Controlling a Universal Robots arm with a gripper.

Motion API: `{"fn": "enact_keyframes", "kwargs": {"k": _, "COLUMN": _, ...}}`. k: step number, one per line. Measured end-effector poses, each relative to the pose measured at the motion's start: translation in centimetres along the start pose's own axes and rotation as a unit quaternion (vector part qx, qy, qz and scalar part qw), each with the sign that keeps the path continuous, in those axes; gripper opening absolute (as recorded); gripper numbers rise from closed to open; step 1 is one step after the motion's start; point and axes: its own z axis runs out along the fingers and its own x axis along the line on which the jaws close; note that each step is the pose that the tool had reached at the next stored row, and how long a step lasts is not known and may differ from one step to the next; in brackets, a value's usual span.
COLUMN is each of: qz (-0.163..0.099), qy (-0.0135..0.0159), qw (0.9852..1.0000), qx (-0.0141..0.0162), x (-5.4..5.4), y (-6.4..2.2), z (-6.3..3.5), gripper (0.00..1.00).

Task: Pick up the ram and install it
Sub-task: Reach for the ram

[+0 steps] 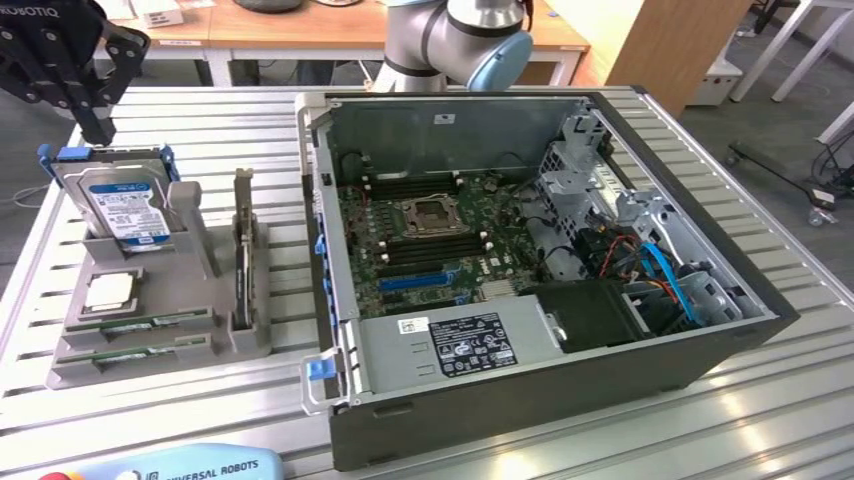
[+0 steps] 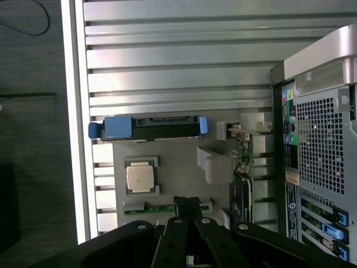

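- Black claw (image 1: 96,128) hangs above the hard-drive end of the grey holder (image 1: 80,375), its fingers pressed together and gripping nothing.
- Ram (image 1: 144,324) lies flat in a slot at the holder's opposite end. A twin stick (image 1: 134,352) lies in the slot just beside it, nearer the holder's outer edge. Neither is lifted.
- Processor chip (image 1: 110,290) sits in the holder between the ram and the hard drive (image 1: 127,205). An expansion card (image 1: 243,262) stands on edge along the holder's side nearest the computer case (image 1: 534,400).
- Step in hand, as judged: approach to the ram. The fingers would need to part before descent and straddle the stick's thin long edges near mid-length. They should stay clear of the processor chip and the twin stick.
- Holder and case rest on a ribbed aluminium tabletop (image 1: 747,420). A blue teach pendant (image 1: 174,465) lies past the holder's ram end.
- Wooden desks (image 1: 307,25) stand beyond the holder's hard-drive end, on a grey floor.
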Motion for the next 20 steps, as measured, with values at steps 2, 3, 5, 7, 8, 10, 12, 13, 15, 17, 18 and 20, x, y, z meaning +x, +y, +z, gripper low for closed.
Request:
{"fn": "enact_keyframes", "kwargs": {"k": 2, "qz": 0.0, "qy": 0.0, "qw": 1.0, "qx": 0.0, "x": 0.0, "y": 0.0, "z": 0.0, "gripper": 0.1}}
{"fn": "enact_keyframes", "kwargs": {"k": 3, "qz": 0.0, "qy": 0.0, "qw": 1.0, "qx": 0.0, "x": 0.0, "y": 0.0, "z": 0.0, "gripper": 0.1}}
{"fn": "enact_keyframes", "kwargs": {"k": 5, "qz": 0.0, "qy": 0.0, "qw": 1.0, "qx": 0.0, "x": 0.0, "y": -0.04, "z": 0.0, "gripper": 0.1}}
{"fn": "enact_keyframes", "kwargs": {"k": 7, "qz": 0.0, "qy": 0.0, "qw": 1.0, "qx": 0.0, "x": 0.0, "y": -0.29, "z": -0.01, "gripper": 0.1}}
{"fn": "enact_keyframes", "kwargs": {"k": 8, "qz": 0.0, "qy": 0.0, "qw": 1.0, "qx": 0.0, "x": 0.0, "y": -0.46, "z": -0.02, "gripper": 0.1}}
{"fn": "enact_keyframes", "kwargs": {"k": 10, "qz": 0.0, "qy": 0.0, "qw": 1.0, "qx": 0.0, "x": 0.0, "y": -0.83, "z": -0.03, "gripper": 0.1}}
{"fn": "enact_keyframes", "kwargs": {"k": 12, "qz": 0.0, "qy": 0.0, "qw": 1.0, "qx": 0.0, "x": -0.1, "y": -1.21, "z": -0.05, "gripper": 0.1}}
{"fn": "enact_keyframes", "kwargs": {"k": 13, "qz": 0.0, "qy": 0.0, "qw": 1.0, "qx": 0.0, "x": -0.1, "y": -1.42, "z": -0.06, "gripper": 0.1}}
{"fn": "enact_keyframes", "kwargs": {"k": 15, "qz": 0.0, "qy": 0.0, "qw": 1.0, "qx": 0.0, "x": -0.1, "y": -1.79, "z": -0.08, "gripper": 0.1}}
{"fn": "enact_keyframes", "kwargs": {"k": 17, "qz": 0.0, "qy": 0.0, "qw": 1.0, "qx": 0.0, "x": -0.1, "y": -2.16, "z": -0.09, "gripper": 0.1}}
{"fn": "enact_keyframes", "kwargs": {"k": 18, "qz": 0.0, "qy": 0.0, "qw": 1.0, "qx": 0.0, "x": -0.2, "y": -2.34, "z": -0.1, "gripper": 0.1}}
{"fn": "enact_keyframes", "kwargs": {"k": 20, "qz": 0.0, "qy": 0.0, "qw": 1.0, "qx": 0.0, "x": -0.2, "y": -2.71, "z": -0.12, "gripper": 0.1}}
